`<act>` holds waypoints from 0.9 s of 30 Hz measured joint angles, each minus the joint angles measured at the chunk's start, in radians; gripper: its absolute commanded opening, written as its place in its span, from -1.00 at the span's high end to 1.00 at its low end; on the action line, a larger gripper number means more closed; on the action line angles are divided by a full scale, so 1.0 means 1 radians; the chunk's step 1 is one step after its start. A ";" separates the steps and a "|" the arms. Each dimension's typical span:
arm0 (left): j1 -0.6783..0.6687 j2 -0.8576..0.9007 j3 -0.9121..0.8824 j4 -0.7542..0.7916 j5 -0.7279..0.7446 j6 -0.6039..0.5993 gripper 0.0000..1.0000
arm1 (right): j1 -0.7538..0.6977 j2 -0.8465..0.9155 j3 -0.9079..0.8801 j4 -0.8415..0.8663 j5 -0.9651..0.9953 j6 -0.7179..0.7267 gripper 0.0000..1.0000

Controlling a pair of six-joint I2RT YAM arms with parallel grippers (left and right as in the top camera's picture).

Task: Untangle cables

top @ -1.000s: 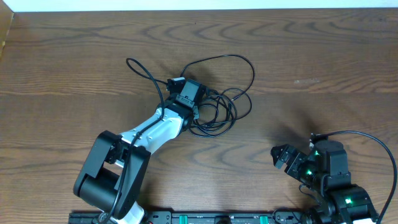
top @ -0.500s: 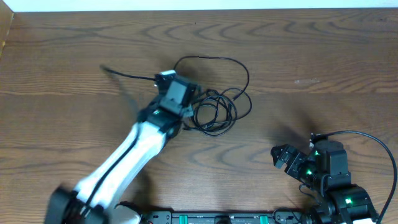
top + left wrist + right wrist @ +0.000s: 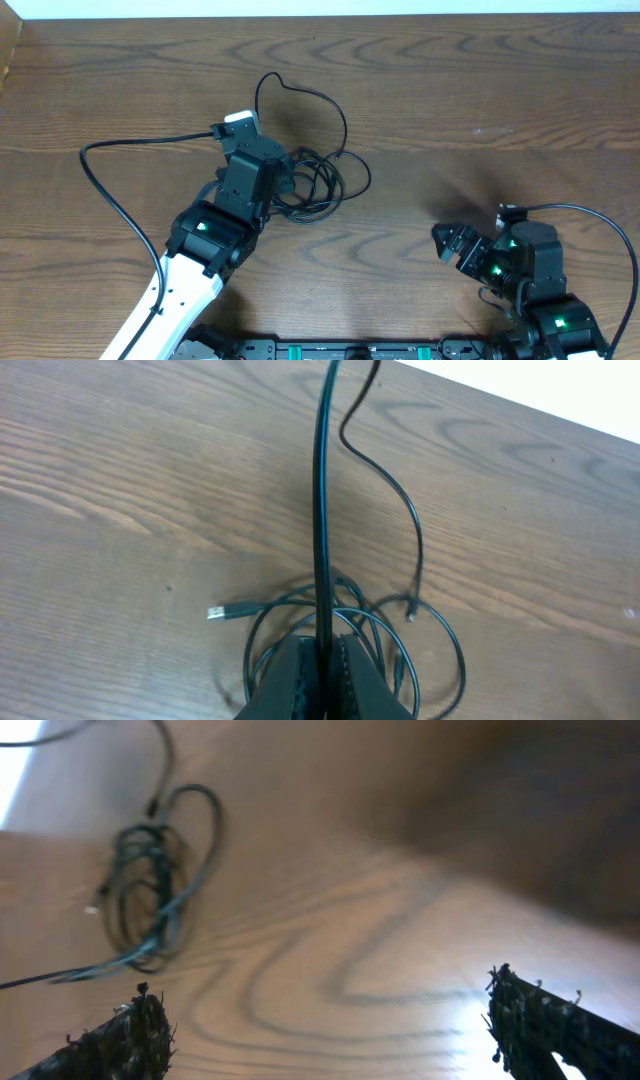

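**Drawing 1 black strand clear of the knot**

Nearest the base, the right hand (image 3: 450,245) sits low at the front right. Its 2 fingers are spread wide and hold nothing, well apart from the work. Further in, the left hand (image 3: 318,658) is pressed together on a single black cable (image 3: 322,510), which runs straight out from between the fingers. Seen from overhead, its long free part arcs out toward the far edge and comes down on the right. Just beside that hand lies the bundle of cables (image 3: 315,182) — several thin black loops overlapping on the surface (image 3: 500,80), with a small plug end (image 3: 222,612) poking out at 1 side. Beyond it, the held cable (image 3: 330,100) arcs toward the far edge.

The step, as I judge it, is freeing the pinched strand. It would go best pulled slowly and low, away from the bundle, watching whether the loops slip or tighten — the right hand could pin the bundle. No box, tray or other container is in view; the cables lie bare on the wood.
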 measured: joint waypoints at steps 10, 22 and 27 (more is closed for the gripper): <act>0.001 0.000 0.000 0.000 0.159 0.000 0.85 | 0.065 0.089 -0.134 0.533 -0.127 0.008 -0.98; 0.001 0.000 0.000 0.000 0.313 0.000 0.85 | 0.307 0.653 -0.150 0.966 -0.086 0.210 -0.87; 0.001 0.000 0.000 0.000 0.325 0.000 0.85 | 0.311 0.838 -0.153 1.197 -0.100 0.278 -0.81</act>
